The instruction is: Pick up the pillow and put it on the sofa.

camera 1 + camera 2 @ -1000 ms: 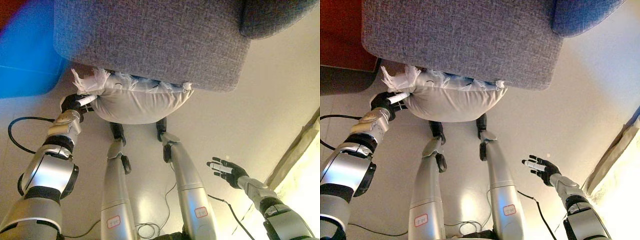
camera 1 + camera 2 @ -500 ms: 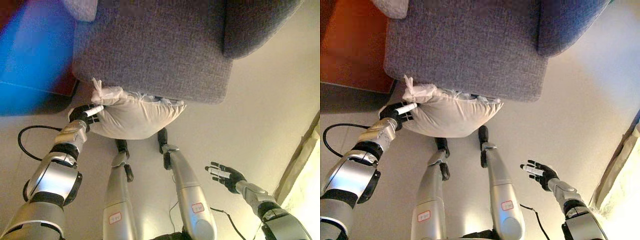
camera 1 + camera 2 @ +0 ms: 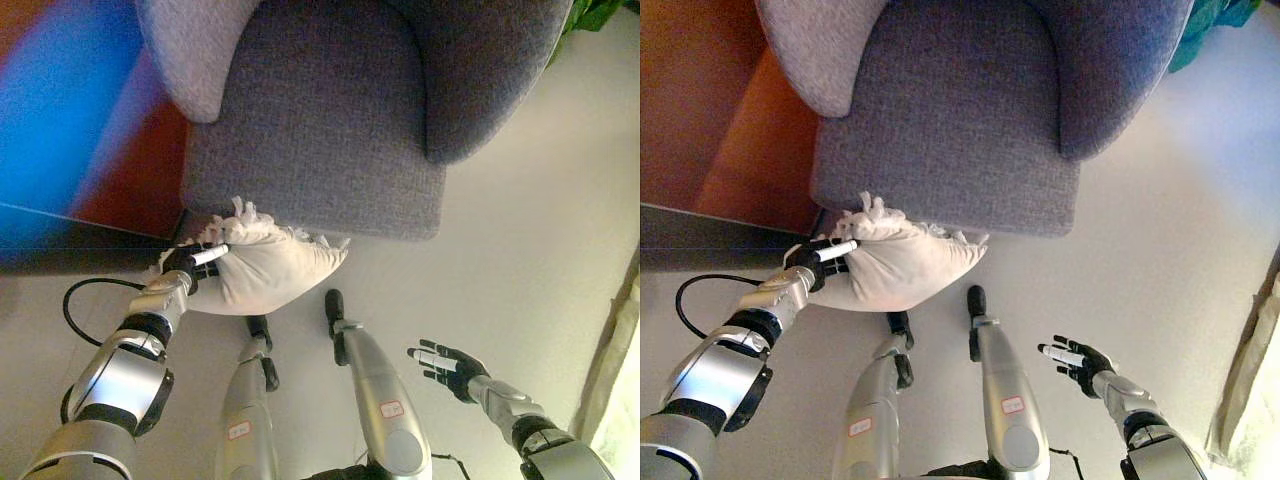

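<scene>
The pillow (image 3: pixel 275 272) is off-white with a frayed fringe along its top edge. It hangs just below the front edge of the grey sofa seat (image 3: pixel 320 130). My left hand (image 3: pixel 195 264) is shut on the pillow's left corner and holds it up against the sofa front; it also shows in the right eye view (image 3: pixel 825 262). My right hand (image 3: pixel 447 363) is open with fingers spread, empty, low at the right over the floor, well apart from the pillow.
The sofa has a grey left armrest (image 3: pixel 195 50) and a right armrest (image 3: pixel 480 70). A red-brown cabinet (image 3: pixel 710 110) stands to the left of the sofa. A pale curtain edge (image 3: pixel 1255 370) hangs at the far right. Something green (image 3: pixel 1210 20) shows at top right.
The camera has tilted up, so more of the sofa seat and armrests shows. My left hand still holds the pillow's corner, now bunched tighter against the sofa front. The right hand stays open.
</scene>
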You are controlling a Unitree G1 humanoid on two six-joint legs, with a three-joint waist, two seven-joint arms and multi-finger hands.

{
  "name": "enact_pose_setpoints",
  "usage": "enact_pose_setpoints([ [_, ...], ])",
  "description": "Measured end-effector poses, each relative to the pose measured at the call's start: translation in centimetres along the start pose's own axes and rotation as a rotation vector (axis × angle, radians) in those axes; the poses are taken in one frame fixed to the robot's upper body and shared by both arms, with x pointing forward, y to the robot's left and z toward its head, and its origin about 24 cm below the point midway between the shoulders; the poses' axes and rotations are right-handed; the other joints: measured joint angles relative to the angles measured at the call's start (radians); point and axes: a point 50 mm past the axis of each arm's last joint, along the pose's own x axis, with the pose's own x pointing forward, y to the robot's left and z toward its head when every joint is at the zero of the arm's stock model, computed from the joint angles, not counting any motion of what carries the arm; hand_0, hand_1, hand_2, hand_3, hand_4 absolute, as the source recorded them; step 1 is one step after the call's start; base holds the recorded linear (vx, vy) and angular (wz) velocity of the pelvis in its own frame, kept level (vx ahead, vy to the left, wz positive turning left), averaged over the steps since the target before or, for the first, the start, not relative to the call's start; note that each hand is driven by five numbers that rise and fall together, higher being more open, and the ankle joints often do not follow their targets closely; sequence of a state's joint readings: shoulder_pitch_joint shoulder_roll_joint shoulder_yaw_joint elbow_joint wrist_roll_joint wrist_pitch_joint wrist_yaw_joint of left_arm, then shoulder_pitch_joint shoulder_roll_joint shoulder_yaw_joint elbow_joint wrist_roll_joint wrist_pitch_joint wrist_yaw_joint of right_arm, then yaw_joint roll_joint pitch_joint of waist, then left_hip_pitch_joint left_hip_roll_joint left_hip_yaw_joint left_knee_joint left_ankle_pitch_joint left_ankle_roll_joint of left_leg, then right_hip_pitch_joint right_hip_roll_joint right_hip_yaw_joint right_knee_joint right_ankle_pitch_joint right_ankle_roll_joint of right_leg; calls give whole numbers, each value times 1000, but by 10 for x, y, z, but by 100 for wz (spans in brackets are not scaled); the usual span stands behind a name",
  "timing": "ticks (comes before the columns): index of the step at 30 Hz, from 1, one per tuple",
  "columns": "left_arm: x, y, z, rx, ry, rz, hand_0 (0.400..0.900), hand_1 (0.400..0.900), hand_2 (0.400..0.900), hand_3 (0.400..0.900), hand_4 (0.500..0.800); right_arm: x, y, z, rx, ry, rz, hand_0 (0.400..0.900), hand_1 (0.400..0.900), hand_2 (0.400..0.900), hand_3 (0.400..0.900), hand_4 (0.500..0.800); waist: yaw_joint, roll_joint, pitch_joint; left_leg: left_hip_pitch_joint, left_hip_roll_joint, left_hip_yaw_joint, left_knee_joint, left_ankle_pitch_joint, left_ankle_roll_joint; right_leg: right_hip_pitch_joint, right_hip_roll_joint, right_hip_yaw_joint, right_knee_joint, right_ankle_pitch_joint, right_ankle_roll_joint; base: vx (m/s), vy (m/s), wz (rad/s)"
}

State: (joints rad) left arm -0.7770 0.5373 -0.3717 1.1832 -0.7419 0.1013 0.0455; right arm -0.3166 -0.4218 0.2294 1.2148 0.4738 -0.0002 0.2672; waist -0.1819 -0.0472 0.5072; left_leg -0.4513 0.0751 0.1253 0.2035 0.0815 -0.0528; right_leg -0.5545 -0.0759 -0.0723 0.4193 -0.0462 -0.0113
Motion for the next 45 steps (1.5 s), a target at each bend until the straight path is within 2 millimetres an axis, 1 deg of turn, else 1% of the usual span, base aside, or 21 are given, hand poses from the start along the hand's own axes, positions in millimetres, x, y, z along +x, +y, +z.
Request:
enact_pose_setpoints([
  [5, -1, -9, -23, 32, 57, -29, 400, 400, 400, 400, 500, -2, -1, -9, -3, 29, -5, 900, 900, 900, 900, 800, 2, 48, -27, 116, -11, 18, -86, 14, 11, 108, -2, 9, -79, 17, 17, 81, 33, -12],
  [8, -4, -13, -35, 61, 72, -49, 400, 400, 400, 400, 500, -4, -5, -15, 14, 39, -25, 900, 900, 900, 900, 800, 0, 87, -50, 173, -15, 28, -128, 18, 17, 167, -1, 14, -132, 30, 27, 99, 33, -10],
  [14, -10, -16, -68, 112, 133, -70, 400, 400, 400, 400, 500, -10, -10, -39, 4, 115, -53, 900, 900, 900, 900, 800, 2, 142, -124, 294, -19, 38, -206, 20, 19, 287, 8, 16, -217, 39, 37, 169, 10, 1],
  [20, -24, -20, -114, 180, 232, -112, 400, 400, 400, 400, 500, -21, -12, -77, 11, 230, -82, 900, 900, 900, 900, 800, 1, 154, -242, 416, -12, 41, -273, 18, 15, 430, 12, -4, -316, 42, 43, 152, -12, 3],
  [23, -29, -22, -126, 236, 254, -141, 400, 400, 400, 400, 500, -25, -11, -88, 21, 272, -85, 900, 900, 900, 900, 800, 1, 155, -272, 455, -14, 40, -283, 15, 14, 489, 11, -14, -356, 46, 49, 98, -13, 5],
  [25, -31, -21, -131, 255, 264, -158, 400, 400, 400, 400, 500, -26, -10, -94, 33, 297, -85, 900, 900, 900, 900, 800, 7, 156, -294, 469, -15, 39, -283, 11, 14, 509, 11, -17, -369, 46, 50, 68, -9, 7],
  [28, -31, -27, -127, 296, 241, -204, 400, 400, 400, 400, 500, -30, -9, -104, 53, 324, -89, 900, 900, 900, 900, 800, 25, 165, -318, 481, -16, 38, -284, 9, 14, 537, 11, -23, -394, 54, 53, 43, -11, 10],
  [30, -31, -30, -123, 315, 221, -243, 400, 400, 400, 400, 500, -30, -9, -106, 57, 336, -90, 900, 900, 900, 900, 800, 29, 172, -324, 494, -19, 34, -284, 9, 15, 561, 11, -28, -411, 61, 54, 38, -9, 11],
  [32, -34, -31, -116, 376, 178, -286, 400, 400, 400, 400, 500, -31, -9, -108, 60, 341, -96, 900, 900, 900, 900, 800, 25, 177, -329, 505, -20, 25, -284, 7, 15, 586, 11, -37, -433, 69, 54, 39, -14, 10],
  [35, -35, -32, -99, 434, 113, -347, 400, 400, 400, 400, 500, -35, -12, -114, 95, 353, -124, 900, 900, 900, 900, 800, 30, 179, -334, 511, -19, 17, -285, 7, 16, 608, 11, -42, -455, 79, 54, 40, -29, 6],
  [40, -35, -22, -72, 535, 52, -397, 400, 400, 400, 400, 500, -40, -14, -125, 139, 381, -144, 900, 900, 900, 900, 800, 22, 180, -363, 525, -22, 18, -285, 3, 15, 635, 11, -43, -483, 88, 54, 46, -31, -7],
  [45, -30, -25, -43, 636, 36, -428, 400, 400, 400, 400, 500, -46, -16, -135, 190, 398, -161, 900, 900, 900, 900, 800, 20, 182, -374, 542, -25, 28, -287, -3, 17, 652, 10, -34, -504, 98, 57, 43, -28, -14],
])
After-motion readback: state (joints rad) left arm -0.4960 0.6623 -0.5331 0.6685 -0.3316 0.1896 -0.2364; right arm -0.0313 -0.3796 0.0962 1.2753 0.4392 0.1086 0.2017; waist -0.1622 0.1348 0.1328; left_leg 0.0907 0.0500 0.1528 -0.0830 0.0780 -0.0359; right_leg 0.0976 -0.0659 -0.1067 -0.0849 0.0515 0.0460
